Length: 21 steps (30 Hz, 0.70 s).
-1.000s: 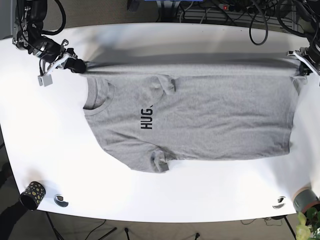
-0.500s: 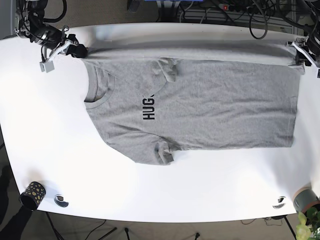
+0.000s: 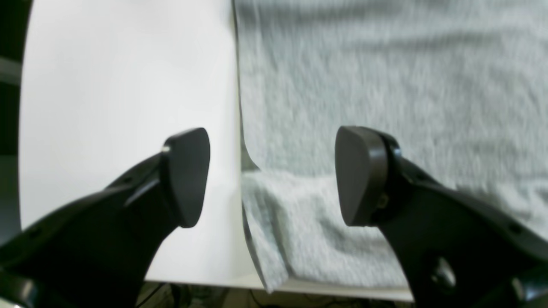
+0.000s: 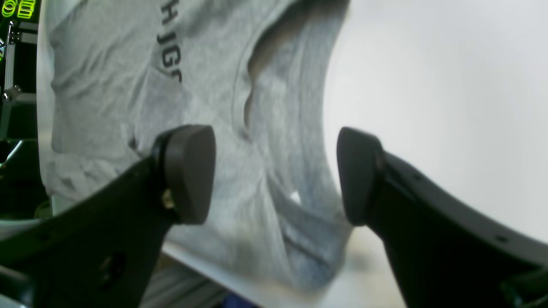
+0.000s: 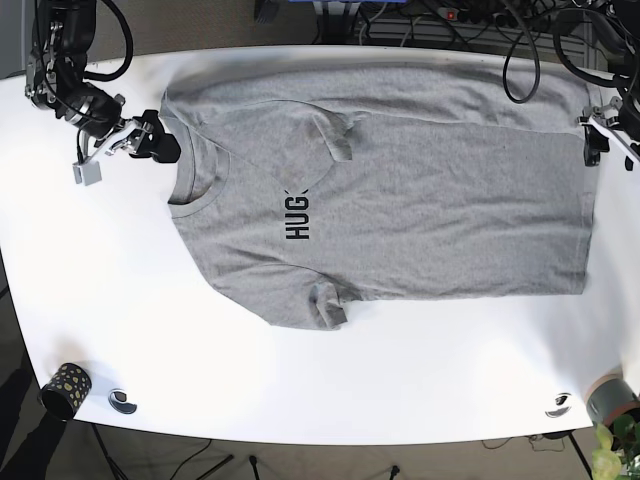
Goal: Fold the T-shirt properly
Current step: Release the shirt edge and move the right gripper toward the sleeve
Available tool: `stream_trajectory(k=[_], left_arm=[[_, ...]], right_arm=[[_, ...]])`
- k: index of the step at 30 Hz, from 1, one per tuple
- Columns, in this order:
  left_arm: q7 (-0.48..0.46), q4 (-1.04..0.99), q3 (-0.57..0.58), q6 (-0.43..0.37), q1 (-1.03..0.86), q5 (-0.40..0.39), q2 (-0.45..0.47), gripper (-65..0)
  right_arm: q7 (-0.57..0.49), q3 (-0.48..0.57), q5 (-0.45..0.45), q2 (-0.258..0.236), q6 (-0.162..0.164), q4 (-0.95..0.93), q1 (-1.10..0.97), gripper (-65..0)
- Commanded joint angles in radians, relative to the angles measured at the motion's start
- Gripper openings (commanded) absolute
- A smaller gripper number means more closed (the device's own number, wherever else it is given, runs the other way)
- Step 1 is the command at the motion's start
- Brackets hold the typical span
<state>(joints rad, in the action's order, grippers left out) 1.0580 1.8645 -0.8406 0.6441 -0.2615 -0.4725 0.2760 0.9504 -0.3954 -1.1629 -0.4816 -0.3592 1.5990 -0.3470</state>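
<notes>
A grey T-shirt [image 5: 400,210] with black "HUG" lettering lies spread on the white table [image 5: 100,280], collar to the left and hem to the right. Only the far sleeve is tucked in over the body. My right gripper [image 5: 160,143] is at the left, beside the collar's far shoulder. In its wrist view the right gripper [image 4: 274,175] is open over the T-shirt's [image 4: 278,107] collar edge. My left gripper [image 5: 597,143] is at the far hem corner on the right. Seen from the left wrist, the left gripper [image 3: 274,177] is open astride the edge of the T-shirt [image 3: 385,85].
A black and gold cup [image 5: 66,388] and a small round object [image 5: 122,401] sit at the front left corner. Another round object [image 5: 560,405] and a pot [image 5: 612,398] are at the front right. Cables [image 5: 440,25] hang behind the table's back edge.
Both grippers carried the shirt's far edge toward the back of the table, let it go, and came forward again. That edge now lies flat farther back.
</notes>
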Motion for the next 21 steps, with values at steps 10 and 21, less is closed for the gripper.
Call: stream_trajectory(k=[10,21], left_arm=[[-0.011,-0.144,0.033,-0.007,0.201,0.018,0.026,-22.8],[-0.014,-0.266,0.083,-0.007,0.399,0.192,0.016,-22.8]], right_arm=[[-0.009,0.074,-0.013,-0.006,-0.004,-0.191,0.274,-21.9],[-0.017,0.158,0.199,0.036,-0.013,-0.467,0.578,-22.0]])
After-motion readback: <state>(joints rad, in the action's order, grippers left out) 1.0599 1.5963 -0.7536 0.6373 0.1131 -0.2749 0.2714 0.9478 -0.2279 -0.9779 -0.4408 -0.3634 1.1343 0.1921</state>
